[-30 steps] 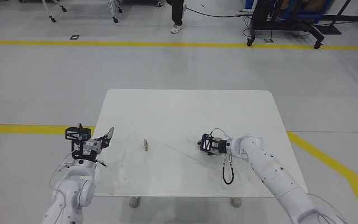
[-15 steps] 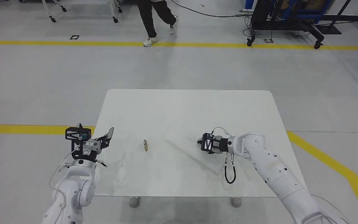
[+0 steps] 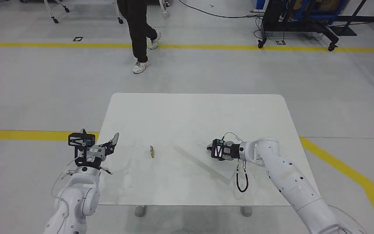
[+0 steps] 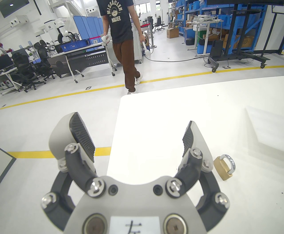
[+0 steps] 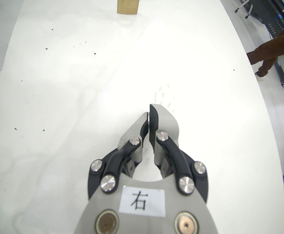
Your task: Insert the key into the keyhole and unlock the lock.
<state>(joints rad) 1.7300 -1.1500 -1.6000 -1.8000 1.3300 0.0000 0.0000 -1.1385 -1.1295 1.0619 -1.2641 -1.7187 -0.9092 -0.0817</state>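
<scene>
Silvery metal, a thin edge that was most likely the key (image 5: 148, 116), sat pinched in the clenched right hand (image 5: 149, 110), low over the white surface (image 3: 193, 111). Straight ahead of it, well apart, lay the brass padlock (image 5: 127, 6), whose long axis ran across the line of approach in the top view. Its keyhole could not be made out. Released and spread wide, the left hand (image 4: 133, 120) hung at the surface's edge, nearer the padlock.

Robotics lab hall. Blue storage racks (image 4: 190, 8), black office chairs (image 4: 22, 64) and a workbench (image 4: 84, 56) stand behind. Yellow floor lines (image 3: 234, 47) mark lanes.
</scene>
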